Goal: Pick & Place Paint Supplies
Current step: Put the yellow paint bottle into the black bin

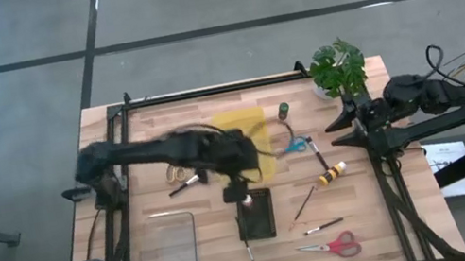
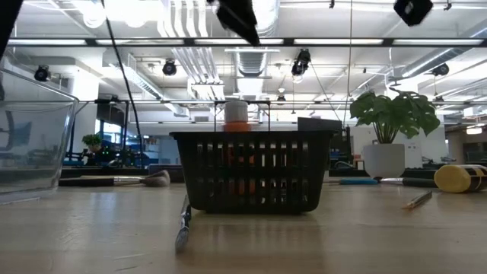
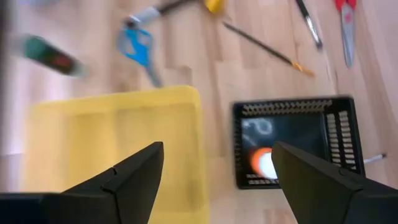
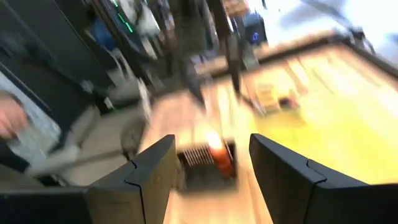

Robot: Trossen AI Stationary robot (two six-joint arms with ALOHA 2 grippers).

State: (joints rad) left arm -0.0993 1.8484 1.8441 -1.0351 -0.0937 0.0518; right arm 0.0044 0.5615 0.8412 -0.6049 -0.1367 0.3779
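A black mesh basket [image 1: 257, 214] stands at the table's middle. A white paint bottle with a red-orange end [image 3: 264, 163] stands inside it and rises above the rim [image 2: 237, 114]. My left gripper [image 1: 237, 190] moves open high above the basket's far end and a yellow tray [image 3: 118, 137], touching nothing. On the table lie a green-topped bottle [image 1: 284, 110], a yellow bottle [image 1: 333, 172], thin brushes [image 1: 304, 202] [image 1: 323, 226] and a broad brush [image 2: 114, 180]. One thin brush [image 2: 183, 224] leans against the basket. My right gripper [image 1: 339, 131] moves part open near the right edge.
A clear bin [image 1: 170, 254] sits near the left front. Blue scissors [image 1: 296, 145] and red scissors [image 1: 334, 246] lie right of the basket. A potted plant [image 1: 338, 67] stands at the far right corner. A person's hand [image 4: 9, 121] shows beyond the table.
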